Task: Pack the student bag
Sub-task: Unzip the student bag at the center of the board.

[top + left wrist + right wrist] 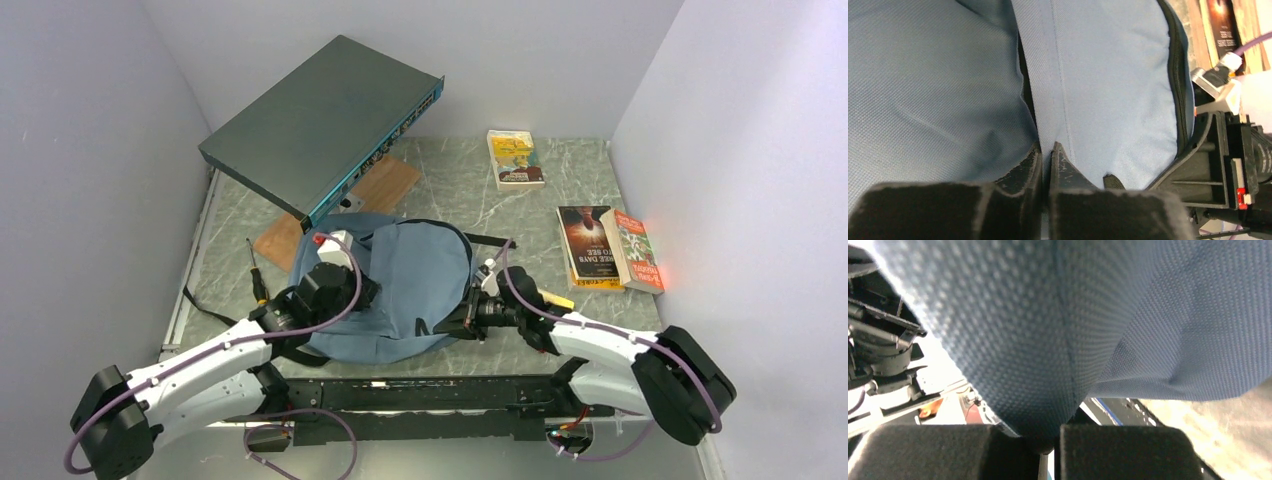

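Note:
The student bag (420, 275), a soft blue-grey backpack with black zippers, lies in the middle of the table. My left gripper (368, 293) is over its left side. In the left wrist view its jaws (1046, 152) are shut on a fold of the bag's fabric (1108, 85). My right gripper (458, 320) is at the bag's near right edge. In the right wrist view it (1048, 440) is shut on a pinch of bag fabric (1048, 340), which hangs lifted above it. The bag's opening is hidden.
A flat dark grey metal box (325, 125) leans over a wooden board (385, 185) at the back left. A yellow book (515, 158) lies at the back. Three books (585, 245) (636, 250) lie at the right. A screwdriver (256, 272) lies left of the bag.

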Available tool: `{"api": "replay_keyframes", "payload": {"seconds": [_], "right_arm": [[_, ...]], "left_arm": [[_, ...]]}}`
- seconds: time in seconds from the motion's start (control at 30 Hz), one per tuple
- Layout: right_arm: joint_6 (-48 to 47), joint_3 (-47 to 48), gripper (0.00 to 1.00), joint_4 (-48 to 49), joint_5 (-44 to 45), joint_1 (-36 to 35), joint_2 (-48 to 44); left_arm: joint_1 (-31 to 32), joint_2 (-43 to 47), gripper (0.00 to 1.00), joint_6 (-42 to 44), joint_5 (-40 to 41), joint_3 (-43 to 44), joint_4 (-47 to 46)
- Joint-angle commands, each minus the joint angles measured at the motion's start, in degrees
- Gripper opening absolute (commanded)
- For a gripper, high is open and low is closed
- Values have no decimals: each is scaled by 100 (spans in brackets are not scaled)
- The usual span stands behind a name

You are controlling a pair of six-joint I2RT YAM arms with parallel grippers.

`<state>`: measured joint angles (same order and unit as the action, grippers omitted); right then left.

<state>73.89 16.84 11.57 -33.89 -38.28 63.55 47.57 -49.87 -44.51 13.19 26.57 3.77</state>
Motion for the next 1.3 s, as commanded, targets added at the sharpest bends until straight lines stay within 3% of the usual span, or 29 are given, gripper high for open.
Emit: {"api": "replay_keyframes", "payload": {"seconds": [0.0,0.07,0.13,0.23,0.3,0.43,0.53,0.6,0.87,1.0,1.2,1.27], "right_arm": [[164,-654,0,3114,205,-13,416],[-95,-822,0,4345,281,-21,785],[-689,-763,0,4825,335,-29,1114],[-1458,-737,0,4775,662,-46,1228],[-1856,-766,0,4715,819,-51,1209],[-2306,-841,0,4766,1055,-82,1175],[-2312,-867,0,5151,951,-87,1296],[-2285,-892,0,5300,937,-115,1339],[-2750,-918,0,4813,1009,-315,946],[-3133,-864,0,4289,1085,-533,576],[-3434,-806,0,3637,1028,-700,411],[-3402,-719,0,3004,1204,-706,296]], "left_arm": [[-170,-91,20,-538,-291,713,747],[-178,3,51,-707,-653,778,1172],[-202,225,77,-902,-1055,636,1381],[-393,723,94,-1355,-2022,228,1410],[-411,1130,99,-1916,-2289,-46,1565],[-410,1742,93,-3615,-2459,-627,1928],[-407,1788,82,-4540,-2867,-1222,1124],[-412,1534,81,-4837,-2989,-1409,759],[-415,-459,78,-5005,-3598,-1257,-1146],[-405,-1185,76,-4840,-3601,-1123,-1598],[-405,-1478,57,-4592,-2727,-1423,-2082],[-398,-1377,51,-4396,-2363,-1664,-2410]]}}
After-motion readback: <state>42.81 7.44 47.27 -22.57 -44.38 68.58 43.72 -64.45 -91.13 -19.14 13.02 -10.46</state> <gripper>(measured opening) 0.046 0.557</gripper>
